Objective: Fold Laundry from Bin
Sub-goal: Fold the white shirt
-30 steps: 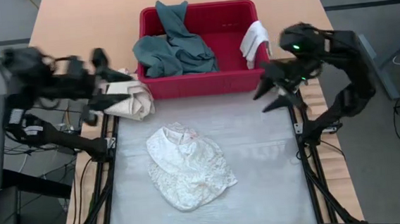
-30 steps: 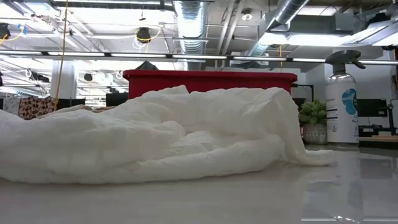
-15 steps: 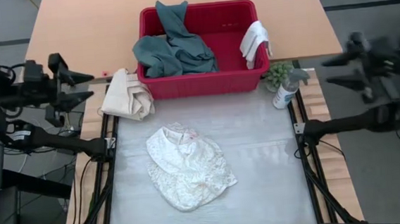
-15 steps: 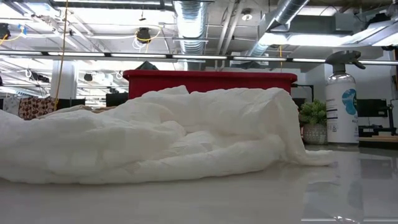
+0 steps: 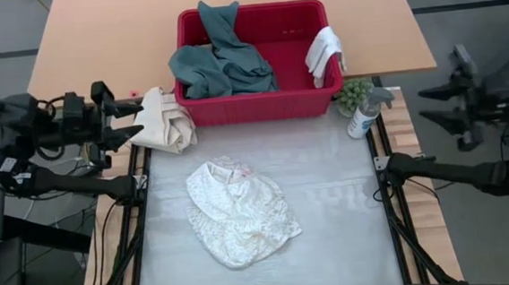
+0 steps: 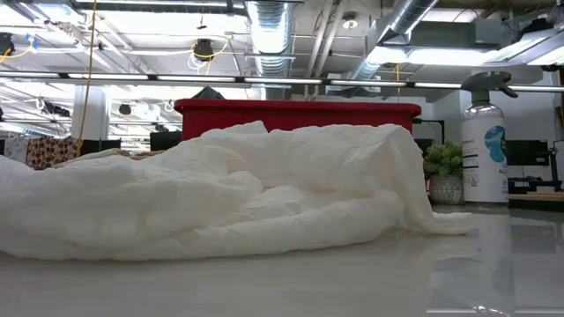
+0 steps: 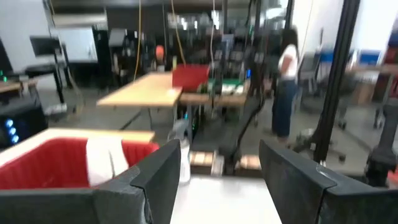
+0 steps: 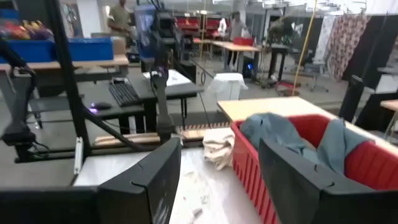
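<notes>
Mid-table lies the white top [image 5: 240,212], well apart from both released grippers.

White top before bin [image 5: 258,104] — garment [image 5: 220,59] inside

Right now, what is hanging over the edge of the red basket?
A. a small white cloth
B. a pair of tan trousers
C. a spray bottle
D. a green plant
A. In the high view a small white cloth drapes over the rim of the red basket, beside the teal-green garment heaped inside it.
</notes>
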